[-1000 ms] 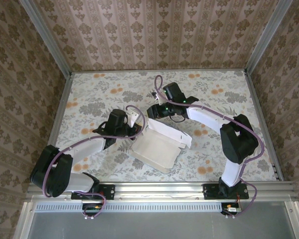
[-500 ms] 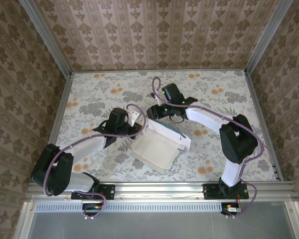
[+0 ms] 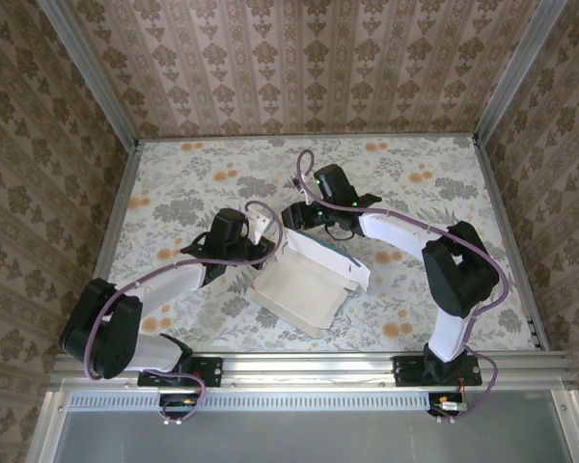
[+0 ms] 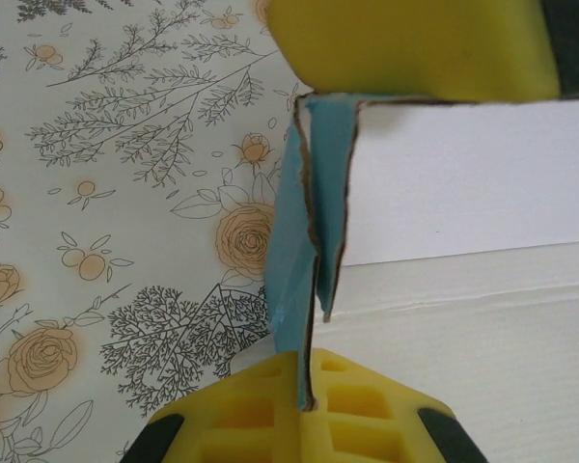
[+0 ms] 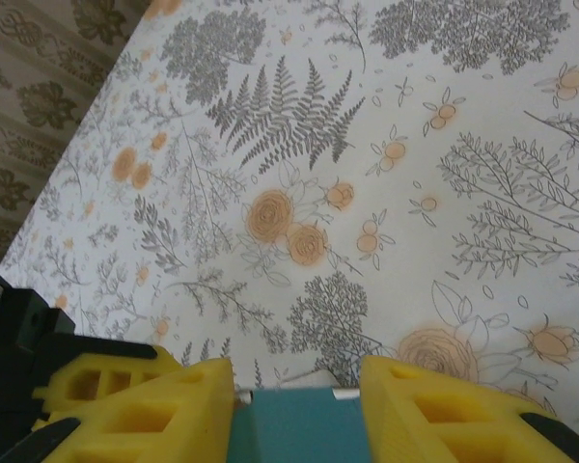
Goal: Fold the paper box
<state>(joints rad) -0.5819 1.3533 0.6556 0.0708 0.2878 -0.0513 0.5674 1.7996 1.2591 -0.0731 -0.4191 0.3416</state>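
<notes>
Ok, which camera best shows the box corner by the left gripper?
Left wrist: the paper box corner's turquoise flaps stand close-up between the pads of the left gripper. Top external shows the whole box small, that corner partly behind the gripper; right wrist shows a turquoise strip.

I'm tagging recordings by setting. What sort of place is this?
Probably a staged robot test cell: wallpapered panels in aluminium framing enclose a flower-printed tabletop, with the left arm and right arm bolted to a rail at its near edge.

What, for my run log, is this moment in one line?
left claw straddles paper box corner | right claw straddles its teal edge | grip unclear
</notes>
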